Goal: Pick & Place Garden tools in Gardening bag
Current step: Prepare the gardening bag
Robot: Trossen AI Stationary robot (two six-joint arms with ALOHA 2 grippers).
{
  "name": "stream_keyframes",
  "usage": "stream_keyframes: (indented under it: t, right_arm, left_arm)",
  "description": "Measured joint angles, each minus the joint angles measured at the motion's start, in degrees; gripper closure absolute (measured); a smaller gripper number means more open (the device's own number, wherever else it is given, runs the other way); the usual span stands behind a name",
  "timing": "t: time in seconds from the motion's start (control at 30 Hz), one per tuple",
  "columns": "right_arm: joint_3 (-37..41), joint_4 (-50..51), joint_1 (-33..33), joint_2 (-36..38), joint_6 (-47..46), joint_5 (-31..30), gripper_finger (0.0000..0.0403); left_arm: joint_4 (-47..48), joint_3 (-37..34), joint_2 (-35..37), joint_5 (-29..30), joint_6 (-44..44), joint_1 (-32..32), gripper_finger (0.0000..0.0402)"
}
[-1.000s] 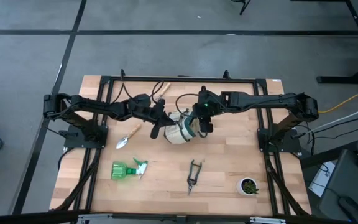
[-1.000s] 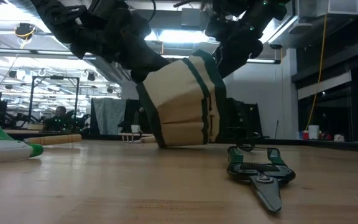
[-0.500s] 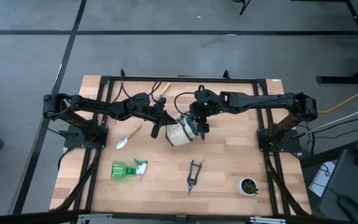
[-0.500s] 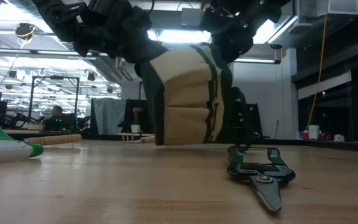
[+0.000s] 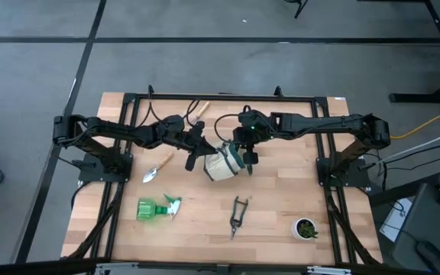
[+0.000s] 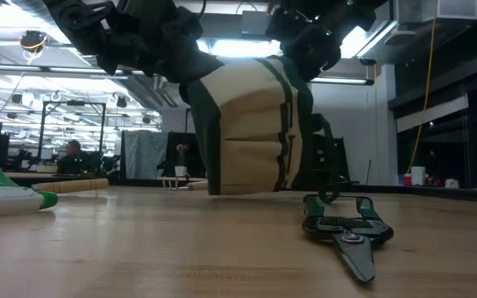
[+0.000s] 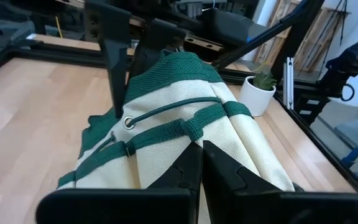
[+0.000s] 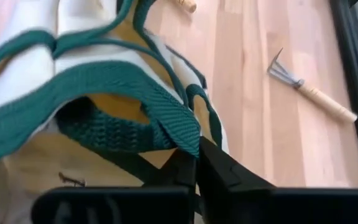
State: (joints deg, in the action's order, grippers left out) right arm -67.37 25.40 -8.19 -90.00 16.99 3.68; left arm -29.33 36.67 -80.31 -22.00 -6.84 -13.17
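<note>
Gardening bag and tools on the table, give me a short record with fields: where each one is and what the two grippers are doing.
gardening bag: mid-table, between both arms
left gripper: shut on the bag's fabric
right gripper: shut on the bag's green trim
trowel: on the table, left of the bag
hand rake: on the table, near the far edge
spray bottle: lying near the front, left
pruning shears: on the table, in front of the bag
tools visibly in the bag: none
</note>
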Motion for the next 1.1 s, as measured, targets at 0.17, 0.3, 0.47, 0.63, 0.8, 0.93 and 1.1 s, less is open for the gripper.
stream_keyframes:
  t: [0.17, 0.3, 0.47, 0.63, 0.8, 0.93, 1.1]
  right_arm:
    - [-2.2, 8.9, 0.0, 0.0, -0.5, 0.2, 0.0399]
    - [-5.7, 19.7, -0.2, 0.0, -2.2, -0.4, 0.04]
    - [-10.3, 29.8, -0.1, 0.0, -4.4, -3.6, 0.0401]
    - [-13.5, 35.5, -0.7, 0.0, -5.9, -4.2, 0.0402]
    - [-14.0, 34.1, -2.5, 0.0, -10.6, -5.0, 0.0402]
    - [-14.0, 32.2, -3.7, 0.0, -14.3, -5.0, 0.0402]
    - [-14.0, 29.9, -4.9, 0.0, -17.7, -5.0, 0.0402]
  left_arm:
    - [0.7, 0.0, 0.0, 0.0, -2.9, 0.0, 0.0392]
    - [0.8, 0.3, 0.0, -3.6, -2.9, 0.0, 0.0368]
    - [0.8, 2.3, 0.0, -7.7, -2.1, 0.8, 0.0324]
    - [0.8, 4.5, 0.0, -7.8, 1.8, 2.7, 0.0284]
    - [0.8, 6.0, -0.1, -3.1, 8.1, 5.1, 0.027]
    - [3.0, 8.0, -0.7, 3.7, 13.2, 7.2, 0.0271]
    - [11.1, 11.2, -2.7, 18.1, 18.0, 9.8, 0.0267]
